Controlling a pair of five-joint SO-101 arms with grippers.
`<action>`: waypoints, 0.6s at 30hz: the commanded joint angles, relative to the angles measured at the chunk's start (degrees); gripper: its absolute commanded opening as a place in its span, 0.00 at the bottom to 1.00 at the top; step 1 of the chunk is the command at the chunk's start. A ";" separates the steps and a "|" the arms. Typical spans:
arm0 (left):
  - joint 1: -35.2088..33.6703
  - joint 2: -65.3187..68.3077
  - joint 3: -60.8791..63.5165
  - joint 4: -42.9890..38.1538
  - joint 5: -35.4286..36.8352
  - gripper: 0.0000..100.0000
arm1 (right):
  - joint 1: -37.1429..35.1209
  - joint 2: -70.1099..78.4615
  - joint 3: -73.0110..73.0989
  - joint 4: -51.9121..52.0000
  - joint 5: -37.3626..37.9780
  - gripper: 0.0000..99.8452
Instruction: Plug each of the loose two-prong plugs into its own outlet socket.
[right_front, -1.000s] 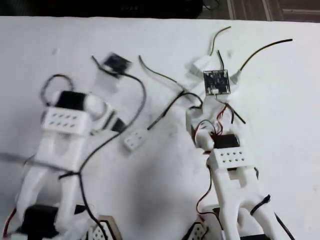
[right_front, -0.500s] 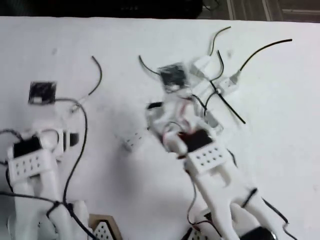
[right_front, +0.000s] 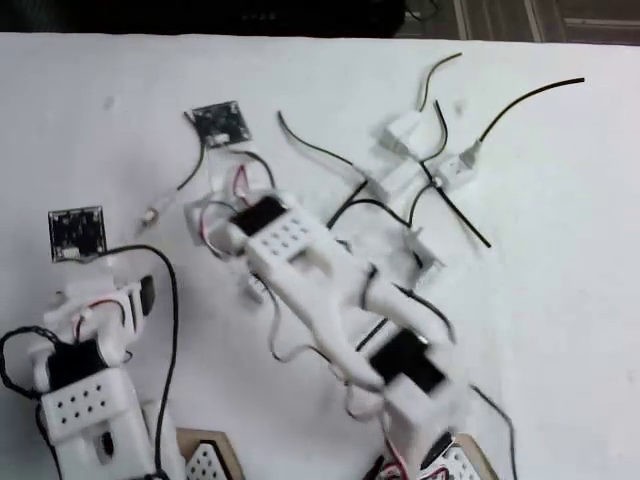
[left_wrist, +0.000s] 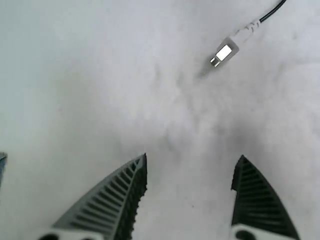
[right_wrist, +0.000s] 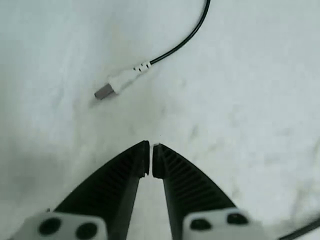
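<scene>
Over the table (left_wrist: 90, 75), my left gripper (left_wrist: 192, 167) gapes wide, empty; my right gripper (right_wrist: 151, 147) is closed on nothing, a plug (right_wrist: 114, 86), possibly two-pronged, nearby.

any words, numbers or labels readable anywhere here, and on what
No text can be read in any view.
near circuit board: any print is too small to read.
far circuit board: likewise too small to read.
white plug: no marking shows on it.

Plug (left_wrist: 223, 52) on table (left_wrist: 90, 75) — ahead of left gripper (left_wrist: 192, 161)
</scene>
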 joint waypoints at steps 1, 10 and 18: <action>-0.57 -7.69 2.37 0.18 0.35 0.28 | -0.57 12.09 -17.05 -0.04 -4.13 0.02; -2.51 -17.27 6.51 0.97 0.44 0.28 | -1.80 39.16 -54.24 12.79 -11.43 0.19; -2.51 -19.74 6.42 3.52 0.44 0.28 | -3.82 52.44 -79.74 18.95 -11.87 0.22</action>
